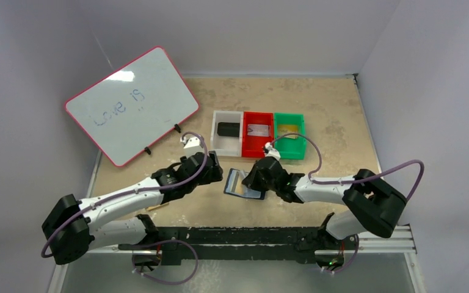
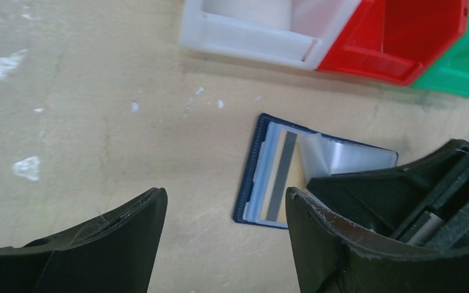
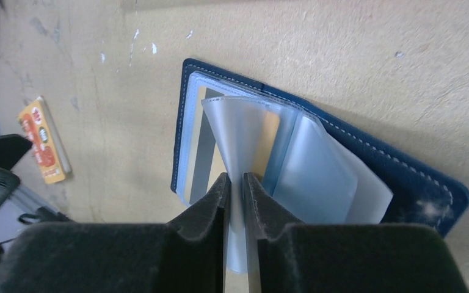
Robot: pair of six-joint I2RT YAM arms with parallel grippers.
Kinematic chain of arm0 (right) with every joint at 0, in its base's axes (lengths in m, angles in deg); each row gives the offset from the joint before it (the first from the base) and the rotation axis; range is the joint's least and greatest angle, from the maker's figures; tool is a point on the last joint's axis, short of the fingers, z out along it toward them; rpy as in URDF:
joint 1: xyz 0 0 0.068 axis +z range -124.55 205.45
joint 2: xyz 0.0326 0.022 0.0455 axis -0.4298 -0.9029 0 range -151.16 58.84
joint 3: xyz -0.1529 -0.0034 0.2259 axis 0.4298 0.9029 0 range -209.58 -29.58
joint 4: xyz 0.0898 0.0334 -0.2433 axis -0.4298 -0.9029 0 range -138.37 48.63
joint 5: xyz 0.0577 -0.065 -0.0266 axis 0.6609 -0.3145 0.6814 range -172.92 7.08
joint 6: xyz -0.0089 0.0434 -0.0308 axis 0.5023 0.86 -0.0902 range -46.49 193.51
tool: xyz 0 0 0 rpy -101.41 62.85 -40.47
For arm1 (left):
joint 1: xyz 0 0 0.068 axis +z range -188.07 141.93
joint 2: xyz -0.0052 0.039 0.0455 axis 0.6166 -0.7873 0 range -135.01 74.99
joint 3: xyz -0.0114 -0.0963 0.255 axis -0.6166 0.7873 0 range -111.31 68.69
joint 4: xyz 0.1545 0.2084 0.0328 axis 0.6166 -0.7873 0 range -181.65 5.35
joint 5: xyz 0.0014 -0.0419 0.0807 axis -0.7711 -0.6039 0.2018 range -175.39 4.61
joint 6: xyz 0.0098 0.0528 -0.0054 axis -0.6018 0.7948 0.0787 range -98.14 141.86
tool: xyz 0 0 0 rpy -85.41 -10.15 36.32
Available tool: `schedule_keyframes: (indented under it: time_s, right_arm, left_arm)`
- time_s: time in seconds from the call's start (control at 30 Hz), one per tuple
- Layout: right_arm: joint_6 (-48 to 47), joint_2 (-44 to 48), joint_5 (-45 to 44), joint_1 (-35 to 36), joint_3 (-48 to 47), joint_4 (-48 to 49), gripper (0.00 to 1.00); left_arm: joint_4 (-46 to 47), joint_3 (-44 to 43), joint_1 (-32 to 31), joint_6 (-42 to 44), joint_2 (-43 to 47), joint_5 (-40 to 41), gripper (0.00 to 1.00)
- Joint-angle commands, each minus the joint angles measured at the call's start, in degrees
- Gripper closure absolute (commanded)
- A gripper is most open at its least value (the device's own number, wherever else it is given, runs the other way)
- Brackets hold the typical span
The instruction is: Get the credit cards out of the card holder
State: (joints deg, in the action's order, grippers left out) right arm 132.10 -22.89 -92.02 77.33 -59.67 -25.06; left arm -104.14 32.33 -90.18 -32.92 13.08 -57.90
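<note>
The navy card holder (image 1: 237,184) lies open on the table between my two grippers. It also shows in the left wrist view (image 2: 253,177) and the right wrist view (image 3: 421,183). A credit card (image 3: 203,155) with a grey stripe sits in its left pocket and also shows in the left wrist view (image 2: 284,177). My right gripper (image 3: 236,183) is shut on a clear plastic sleeve (image 3: 238,131) of the holder and lifts it. My left gripper (image 2: 226,198) is open and empty, just left of the holder. The two grippers show left (image 1: 215,175) and right (image 1: 256,177) of the holder in the top view.
White (image 1: 215,131), red (image 1: 246,146) and green (image 1: 302,137) bins stand in a row just behind the holder, each with a flat item inside. A whiteboard (image 1: 131,113) leans at the back left. An orange pad (image 3: 43,140) lies on the table to the holder's left.
</note>
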Motion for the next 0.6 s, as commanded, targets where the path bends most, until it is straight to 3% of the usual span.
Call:
schedule_keyframes:
  time_s: [0.0, 0.17, 0.57]
  right_arm:
    - [5.6, 0.8, 4.7, -1.0, 2.4, 8.7, 0.84]
    - [9.4, 1.4, 5.2, -1.7, 7.2, 14.8, 0.83]
    - [10.6, 0.5, 6.7, -2.2, 11.1, 20.5, 0.81]
  left_arm:
    - [10.5, -2.6, 0.3, 4.0, -3.9, -10.8, 0.30]
    - [18.7, -3.2, 0.3, 3.1, -10.2, -19.5, 0.33]
    - [34.3, -1.4, 0.2, -5.1, -20.4, -23.9, 0.33]
